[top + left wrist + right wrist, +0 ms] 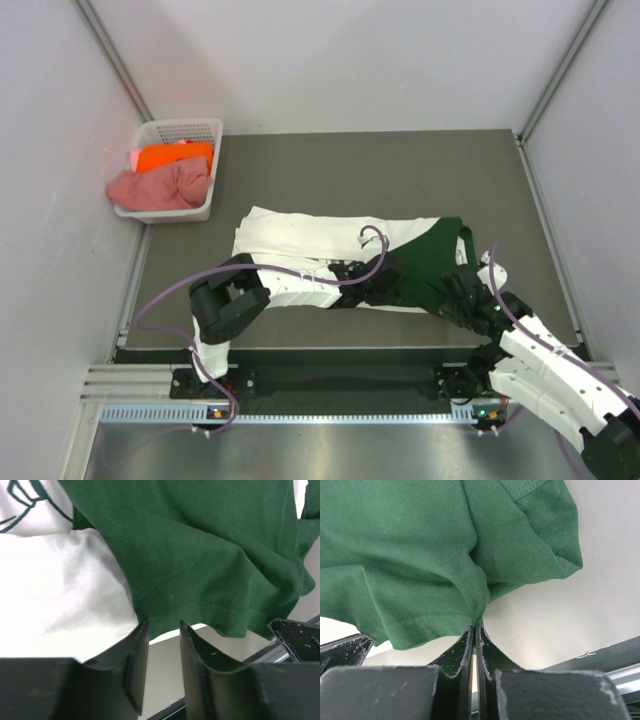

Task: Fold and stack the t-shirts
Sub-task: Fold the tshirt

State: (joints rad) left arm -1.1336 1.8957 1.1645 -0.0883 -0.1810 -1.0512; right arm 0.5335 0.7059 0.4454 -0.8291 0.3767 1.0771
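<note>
A white-and-green t-shirt lies folded into a long band across the middle of the dark grey matte surface, closer to its near edge. Its white part points toward the left edge and its dark green part toward the right edge. The knit is soft and finely ribbed, with a double-stitched hem along the green edge and dark green print on the white.

At the far left corner sits a white plastic lattice basket. It holds a bright orange shirt and a crumpled dusty pink shirt.

The left arm bends at the elbow and stretches low along the near side of the t-shirt. The left hand is at the green hem, with its black, scuffed fingers a narrow gap apart and pale surface showing between them. They do not nip the cloth.

The right arm reaches in from the near right corner. The right hand is closed tight on a gathered pinch of the green cloth, and folds fan out from its tips.
</note>
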